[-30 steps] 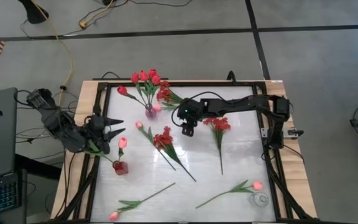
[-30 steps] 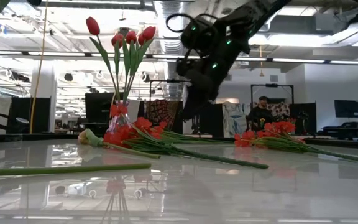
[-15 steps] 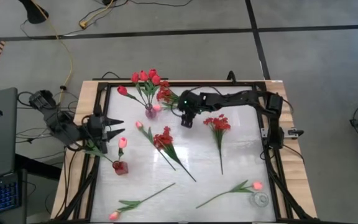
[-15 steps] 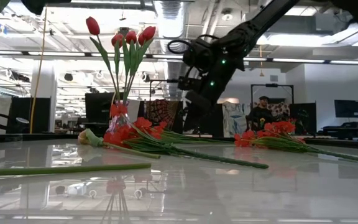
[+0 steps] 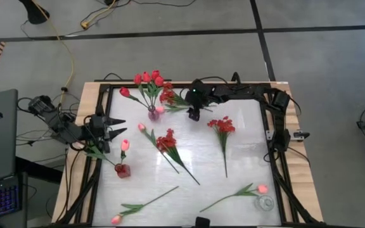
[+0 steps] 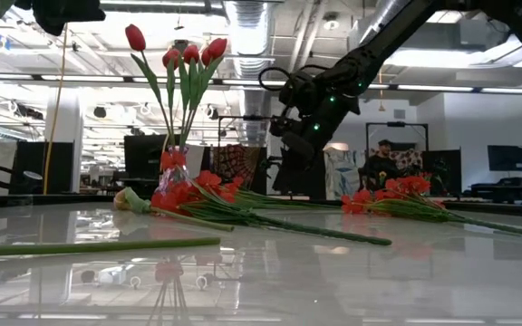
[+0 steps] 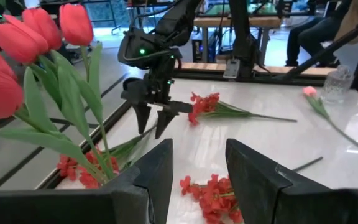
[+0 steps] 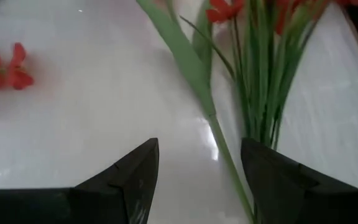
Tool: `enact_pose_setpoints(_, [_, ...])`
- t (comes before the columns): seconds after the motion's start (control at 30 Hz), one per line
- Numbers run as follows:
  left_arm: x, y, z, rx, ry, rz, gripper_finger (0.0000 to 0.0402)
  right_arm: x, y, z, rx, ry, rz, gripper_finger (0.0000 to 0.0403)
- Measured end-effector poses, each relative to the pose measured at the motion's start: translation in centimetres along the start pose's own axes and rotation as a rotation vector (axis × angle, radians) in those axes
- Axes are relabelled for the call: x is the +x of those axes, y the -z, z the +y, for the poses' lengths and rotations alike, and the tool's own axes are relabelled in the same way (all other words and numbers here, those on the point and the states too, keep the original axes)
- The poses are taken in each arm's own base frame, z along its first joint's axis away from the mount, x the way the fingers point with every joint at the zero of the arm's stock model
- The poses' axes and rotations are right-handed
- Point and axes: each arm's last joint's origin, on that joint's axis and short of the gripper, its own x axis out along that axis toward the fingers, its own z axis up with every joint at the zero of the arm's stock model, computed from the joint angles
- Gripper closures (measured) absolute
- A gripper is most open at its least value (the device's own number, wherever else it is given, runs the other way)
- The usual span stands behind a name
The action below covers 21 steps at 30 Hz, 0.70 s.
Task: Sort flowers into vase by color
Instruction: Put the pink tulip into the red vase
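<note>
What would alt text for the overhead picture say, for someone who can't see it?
Seen from above, the right claw, open, hovers over a red blossom spray beside a vase of red tulips on a white table. More flowers lie scattered; the left claw waits at the table's left edge.

No words, labels, brand marks, numbers or signs can be read anywhere in these pictures, near or far.

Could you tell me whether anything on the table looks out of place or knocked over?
Nothing looks damaged or spilled. The red tulips stand in a vase, while several flowers, like the red spray and a pink tulip, lie loose on the table, unsorted.
</note>
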Motion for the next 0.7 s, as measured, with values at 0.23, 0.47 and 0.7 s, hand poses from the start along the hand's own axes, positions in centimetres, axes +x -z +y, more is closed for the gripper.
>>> enact_pose_setpoints(0.23, [0.1,-0.3,-0.1,0.015,0.018,-0.015,0.0265,0.0,0.0,0.2,-0.059,-0.063,-0.016,0.0148])
enact_pose_setpoints(0.47, [0.1,-0.3,-0.1,0.016,0.026,-0.016,0.0265,0.0,-0.1,-0.1,-0.082,-0.051,-0.026,0.0148])
enact_pose_setpoints(0.7, [0.1,-0.3,-0.1,0.014,0.026,-0.018,0.0265,1.7,0.8,-0.7,-0.068,-0.050,-0.005,0.0148])
